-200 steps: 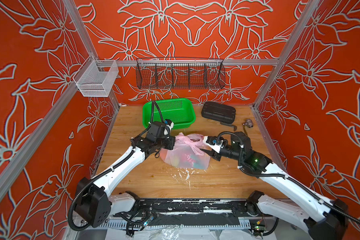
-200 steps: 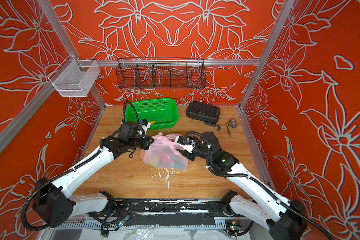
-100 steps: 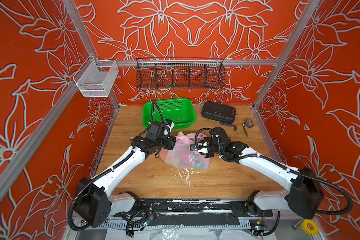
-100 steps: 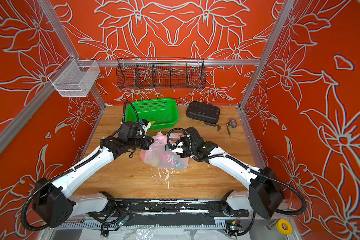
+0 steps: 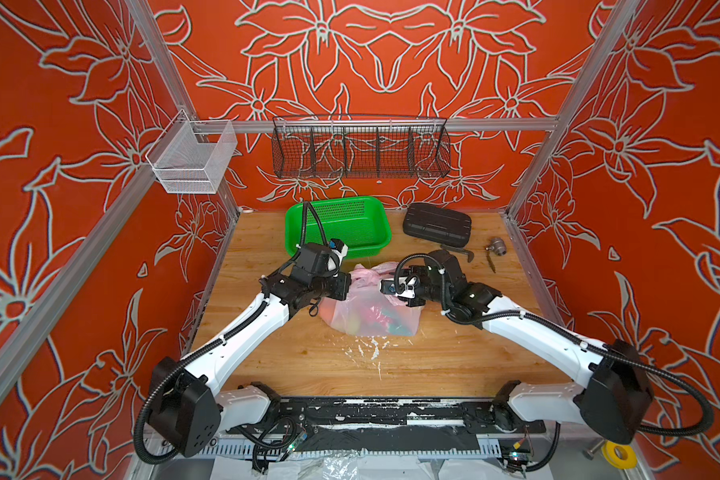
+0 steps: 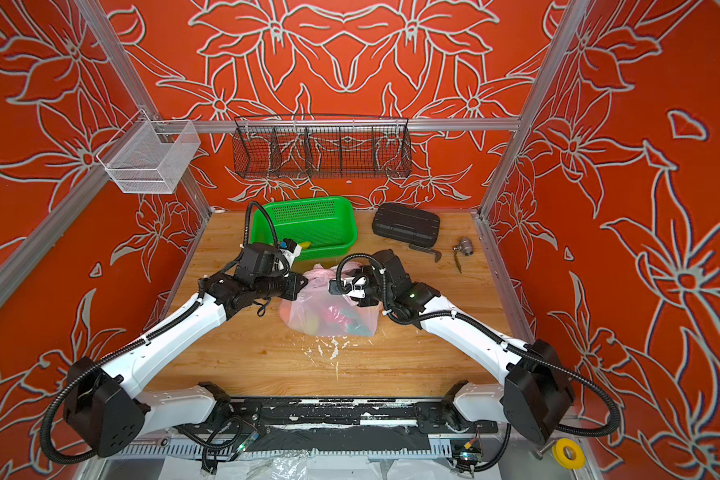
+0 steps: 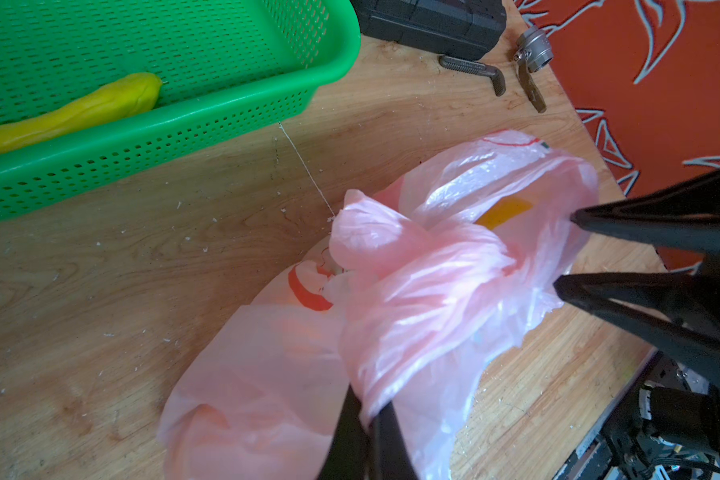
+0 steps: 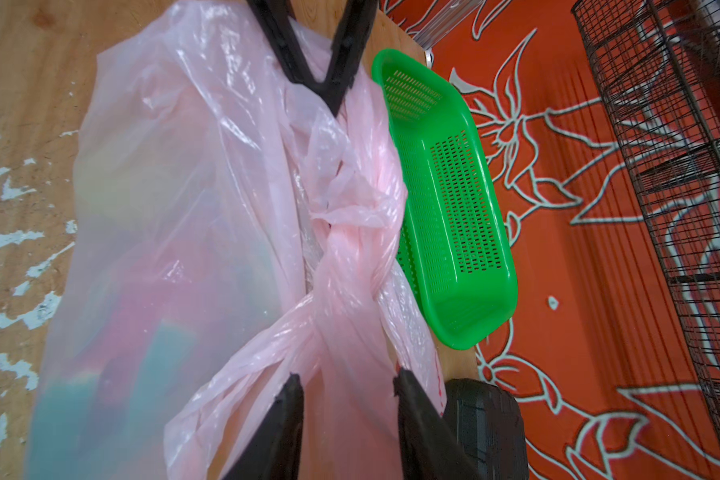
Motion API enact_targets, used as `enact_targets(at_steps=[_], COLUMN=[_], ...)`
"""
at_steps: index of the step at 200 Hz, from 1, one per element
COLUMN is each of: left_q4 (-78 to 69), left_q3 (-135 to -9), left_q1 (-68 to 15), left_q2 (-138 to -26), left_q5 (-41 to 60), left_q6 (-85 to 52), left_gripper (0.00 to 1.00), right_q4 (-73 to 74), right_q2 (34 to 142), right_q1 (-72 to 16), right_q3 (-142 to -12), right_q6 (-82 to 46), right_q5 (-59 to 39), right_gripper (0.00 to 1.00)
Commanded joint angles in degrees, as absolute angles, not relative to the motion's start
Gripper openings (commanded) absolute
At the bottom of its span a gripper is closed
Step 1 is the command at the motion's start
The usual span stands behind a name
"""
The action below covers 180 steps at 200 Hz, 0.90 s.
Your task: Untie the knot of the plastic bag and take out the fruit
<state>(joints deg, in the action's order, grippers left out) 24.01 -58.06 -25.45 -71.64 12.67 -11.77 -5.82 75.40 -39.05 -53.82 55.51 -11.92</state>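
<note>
nearest, the worktop (image 5: 308, 361) is flecked with white scraps. just beyond lies the plastic bag (image 5: 366, 301), still tied, with the fruit (image 6: 329, 318) only blurred orange, green and pink patches through the film.

the change: the right arm, drawn back to the right a second ago, has swung in over the bag. the right pincer (image 8: 346, 395) has narrowed, and its jaws now stand apart astride one twisted handle strand, not visibly nipping it. the left pincer (image 7: 368, 409) stays pressed together on the other handle loop. i judge both ends are nearly in hand, with pulling them apart as the next step.

the right wrist view shows the knot (image 8: 337, 253) as a crossed twist, which the arms hide in both top views. farther back, the left wrist view shows a banana (image 7: 80, 108) in the green basket (image 7: 192, 110); a top view gives barely a yellow sliver of it.
</note>
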Motion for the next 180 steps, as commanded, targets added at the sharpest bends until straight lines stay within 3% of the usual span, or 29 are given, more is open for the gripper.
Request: enact_targets(at_steps=[1, 41, 82, 125, 180], left_q4=[24.6, 24.7, 24.6, 24.8, 25.3], left_q3=[-59.0, -58.4, -58.5, -58.8, -58.4], left_q1=[-25.3, -25.2, -25.2, -25.2, -25.3], left_q2=[-70.4, -70.2, -70.1, -69.9, -69.4], left_q5=[12.5, 12.2, 12.2, 12.3, 11.1], left_q6=[-11.0, -10.9, -10.8, -10.8, -10.5], left_gripper=[0.0, 0.0, 0.0, 0.0, 0.0], right_q4=[-5.7, -4.2, -0.1, -0.4, 0.2], right_q2=[78.4, 79.9, 78.1, 81.7, 82.7], right_q1=[-39.4, -39.4, -39.4, -39.3, -39.3], right_q3=[-54.8, -55.4, -54.0, -56.1, -56.3], right_q6=[56.6, 54.9, 55.5, 57.1, 55.2], right_q5=[-12.0, -12.2, -8.6, -6.4, -8.8], right_gripper=[0.38, 0.28, 0.45, 0.48, 0.16])
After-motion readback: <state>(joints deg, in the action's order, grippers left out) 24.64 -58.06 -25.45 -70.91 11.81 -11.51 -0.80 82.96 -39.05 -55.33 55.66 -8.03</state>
